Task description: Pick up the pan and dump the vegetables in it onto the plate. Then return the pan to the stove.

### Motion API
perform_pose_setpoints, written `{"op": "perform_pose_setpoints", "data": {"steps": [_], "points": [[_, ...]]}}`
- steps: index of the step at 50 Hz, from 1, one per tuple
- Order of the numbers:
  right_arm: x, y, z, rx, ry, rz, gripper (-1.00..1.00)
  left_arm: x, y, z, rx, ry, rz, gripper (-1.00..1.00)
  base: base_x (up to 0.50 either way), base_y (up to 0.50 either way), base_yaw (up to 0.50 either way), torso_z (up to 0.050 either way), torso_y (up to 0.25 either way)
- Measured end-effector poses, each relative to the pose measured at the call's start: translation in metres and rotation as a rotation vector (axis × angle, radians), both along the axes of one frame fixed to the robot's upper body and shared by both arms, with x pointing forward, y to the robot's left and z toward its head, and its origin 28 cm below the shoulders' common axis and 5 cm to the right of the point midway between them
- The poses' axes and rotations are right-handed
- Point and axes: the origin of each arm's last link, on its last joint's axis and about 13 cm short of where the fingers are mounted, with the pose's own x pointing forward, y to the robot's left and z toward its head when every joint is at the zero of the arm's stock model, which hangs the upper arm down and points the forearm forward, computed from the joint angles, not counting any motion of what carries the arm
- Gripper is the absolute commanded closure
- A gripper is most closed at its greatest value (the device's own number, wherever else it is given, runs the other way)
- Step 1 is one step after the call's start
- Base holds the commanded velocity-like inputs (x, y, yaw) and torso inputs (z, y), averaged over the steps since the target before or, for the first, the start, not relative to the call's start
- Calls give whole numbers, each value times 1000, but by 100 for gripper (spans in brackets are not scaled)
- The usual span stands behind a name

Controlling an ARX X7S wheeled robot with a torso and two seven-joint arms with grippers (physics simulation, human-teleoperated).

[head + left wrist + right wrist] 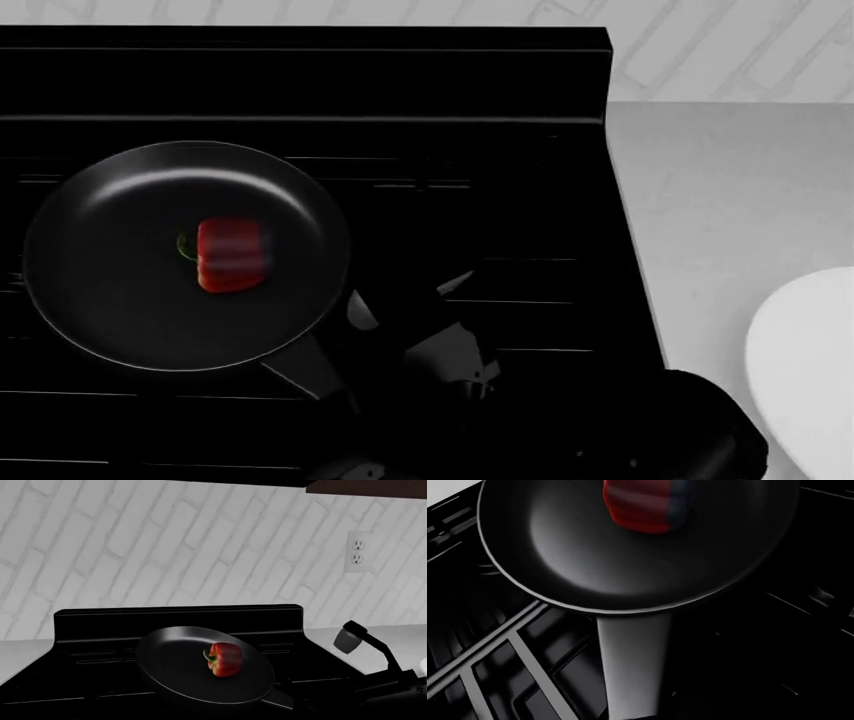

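We see the pan (147,290) held up, tilted, above the left part of the stove (507,130), its straight handle (630,665) running toward the near right. The red bell pepper (234,254) lies on its side near the middle of the pan, its green stem pointing left. Our right gripper (400,305) is at the handle's near end, and the right wrist view looks straight down the handle toward the pan bowl and the pepper (644,505); the fingers blend into the dark stove but they are closed on the handle. The white plate (807,370) rests on the grey counter (721,190) to the right of the stove, well apart from the pan, cut off by the edge of the head view. The left wrist view faces the white brick backsplash (167,545) with a wall outlet (358,551); the left gripper itself is out of sight.
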Motion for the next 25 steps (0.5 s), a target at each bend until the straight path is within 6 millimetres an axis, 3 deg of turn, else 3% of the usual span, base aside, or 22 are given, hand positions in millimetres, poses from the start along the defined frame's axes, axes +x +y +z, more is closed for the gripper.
{"op": "perform_pose_setpoints", "data": {"steps": [25], "points": [[-66,-74,14,204,-122,-391,100,-1,-2,-5,10,10,-20,-100,0,0,0,0,4]]}}
